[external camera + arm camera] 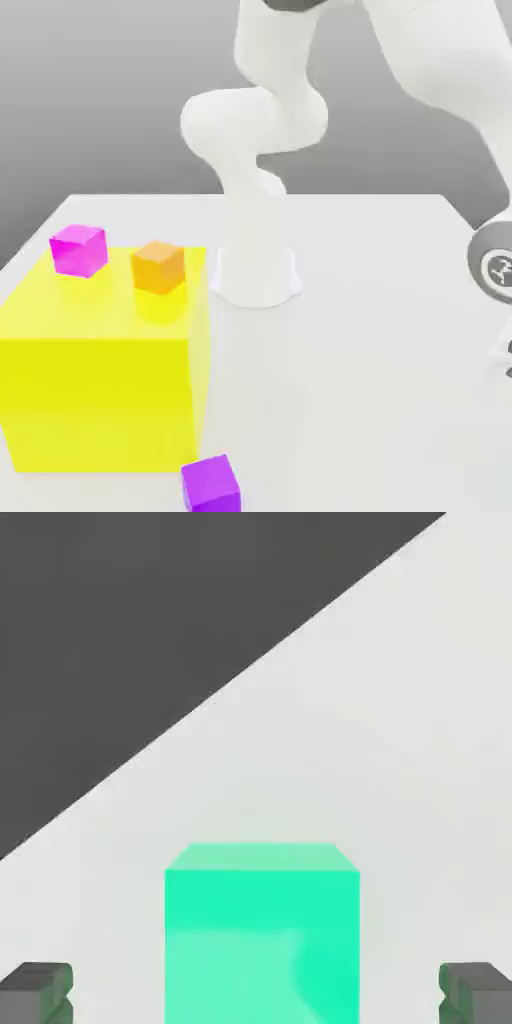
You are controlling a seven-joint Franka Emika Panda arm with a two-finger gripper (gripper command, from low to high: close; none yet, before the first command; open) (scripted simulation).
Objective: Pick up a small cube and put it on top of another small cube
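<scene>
In the hand view the jaws (256, 993) stand wide apart, with the teal-green cube (262, 942) between them and a gap of pale surface (400, 762) on either side, so neither side touches it. The cube appears to rest on that surface, near its edge, though the close view makes its height hard to judge. In the exterior view the orange cube (158, 268) sits on top of the big yellow block (100, 395), beside the magenta cube (79, 250), while the purple cube (211, 485) lies lower, near the block's base.
</scene>
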